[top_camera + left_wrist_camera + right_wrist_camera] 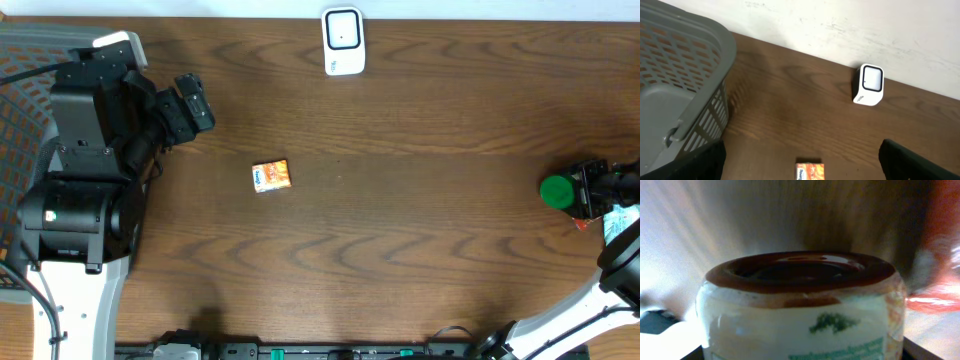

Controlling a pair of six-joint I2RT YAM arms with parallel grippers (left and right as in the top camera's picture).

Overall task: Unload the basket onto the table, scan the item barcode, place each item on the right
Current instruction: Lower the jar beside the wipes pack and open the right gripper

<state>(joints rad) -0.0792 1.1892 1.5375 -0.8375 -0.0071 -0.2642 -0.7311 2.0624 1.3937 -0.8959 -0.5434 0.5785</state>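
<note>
A jar with a green lid (557, 191) is at the far right of the table, and my right gripper (586, 190) is shut on it. In the right wrist view the jar (800, 305) fills the frame, its white label with green print facing the camera; no barcode shows. A white scanner (343, 41) stands at the table's back edge and also appears in the left wrist view as the scanner (870, 85). My left gripper (801, 152) is open and holds nothing, hovering at the left above the table.
The small orange box (271, 176) lies left of the table's centre. A grey mesh basket (680, 75) stands at the far left beside the left arm. A red and white packet (620, 218) lies at the right edge beside the jar.
</note>
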